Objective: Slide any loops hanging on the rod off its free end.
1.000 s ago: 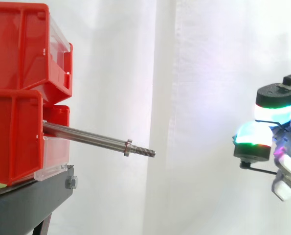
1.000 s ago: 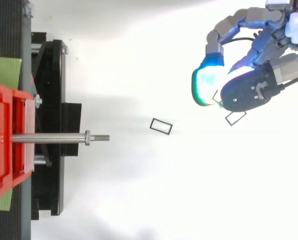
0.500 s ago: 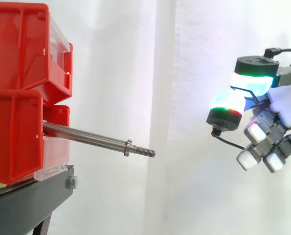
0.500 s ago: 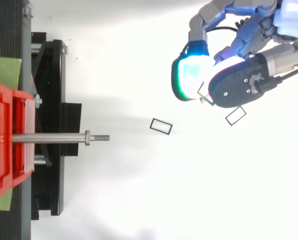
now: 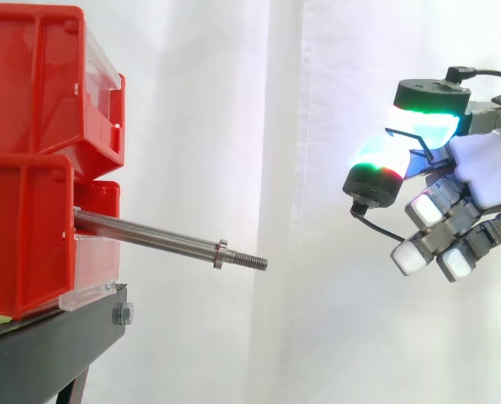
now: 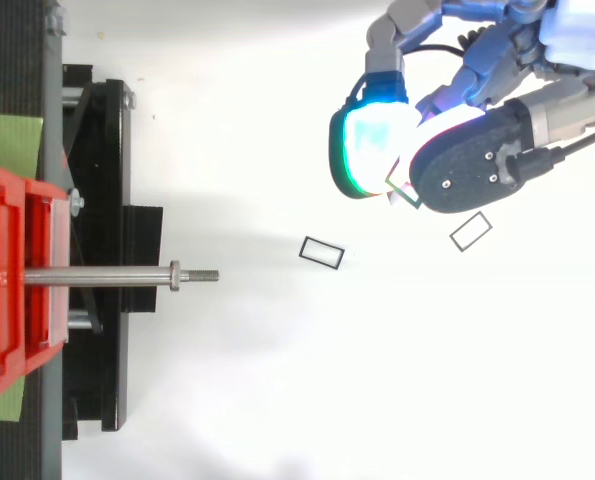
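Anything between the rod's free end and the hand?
Top view: one loop lies on the white surface between rod and hand. Side view: nothing in that gap at rod height.

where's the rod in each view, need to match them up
Side view: the rod sticks out from the lower red bin at the left and slopes slightly down to the right, its threaded tip near the centre.
Top view: the rod lies level at the left, running from the red bin out over the black stand.
Shared landmark: the collar just before the threaded tip.
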Tool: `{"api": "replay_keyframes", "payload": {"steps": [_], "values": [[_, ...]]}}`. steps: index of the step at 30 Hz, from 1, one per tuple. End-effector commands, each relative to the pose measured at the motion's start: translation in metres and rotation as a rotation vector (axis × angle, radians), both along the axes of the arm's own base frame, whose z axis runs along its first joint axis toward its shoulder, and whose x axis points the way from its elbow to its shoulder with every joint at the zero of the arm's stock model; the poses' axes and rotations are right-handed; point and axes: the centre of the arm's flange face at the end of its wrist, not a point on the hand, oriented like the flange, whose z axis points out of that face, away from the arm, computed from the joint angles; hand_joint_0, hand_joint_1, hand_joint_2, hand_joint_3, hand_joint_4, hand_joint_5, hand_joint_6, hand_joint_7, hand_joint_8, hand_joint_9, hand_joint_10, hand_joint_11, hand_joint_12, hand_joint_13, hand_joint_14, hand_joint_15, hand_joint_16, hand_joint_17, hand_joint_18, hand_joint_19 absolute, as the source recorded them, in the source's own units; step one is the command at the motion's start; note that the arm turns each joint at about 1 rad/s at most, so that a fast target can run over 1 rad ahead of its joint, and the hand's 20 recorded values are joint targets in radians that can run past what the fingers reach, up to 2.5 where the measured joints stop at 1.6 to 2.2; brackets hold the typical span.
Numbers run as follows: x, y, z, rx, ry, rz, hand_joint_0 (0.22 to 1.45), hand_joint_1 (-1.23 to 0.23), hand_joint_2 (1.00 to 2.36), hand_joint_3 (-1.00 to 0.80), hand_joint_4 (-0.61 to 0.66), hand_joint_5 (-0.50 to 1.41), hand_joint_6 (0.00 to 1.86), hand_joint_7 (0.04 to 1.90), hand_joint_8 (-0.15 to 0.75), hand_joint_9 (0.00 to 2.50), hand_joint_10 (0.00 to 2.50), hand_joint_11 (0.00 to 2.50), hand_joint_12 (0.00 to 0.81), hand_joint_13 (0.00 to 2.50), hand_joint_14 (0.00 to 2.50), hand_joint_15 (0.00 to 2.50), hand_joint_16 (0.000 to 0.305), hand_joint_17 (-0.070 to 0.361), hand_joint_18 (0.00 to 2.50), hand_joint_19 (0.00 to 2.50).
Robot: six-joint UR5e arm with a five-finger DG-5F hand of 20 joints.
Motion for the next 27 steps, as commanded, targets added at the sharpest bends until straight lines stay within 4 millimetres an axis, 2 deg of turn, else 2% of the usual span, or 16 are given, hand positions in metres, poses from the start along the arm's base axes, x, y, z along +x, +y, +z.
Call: {"api": "replay_keyframes", "payload": {"steps": [1, 27], "values": [[0.0000, -0.0001, 0.0000, 0.000, 0.000, -0.001, 0.52, -0.79, 1.29, -0.06, -0.13, -0.07, 0.88, 1.04, 0.297, 1.03, 0.01, 0.24, 0.408, 0.74, 0.01, 0.17, 0.062, 0.139, 0.79, 0.35], [0.0000, 0.0000, 0.0000, -0.001, 0.000, 0.001, 0.51, -0.78, 1.35, -0.08, -0.14, -0.07, 0.88, 1.05, 0.291, 1.09, 0.01, 0.25, 0.411, 0.75, 0.01, 0.17, 0.062, 0.139, 0.80, 0.34]]}}
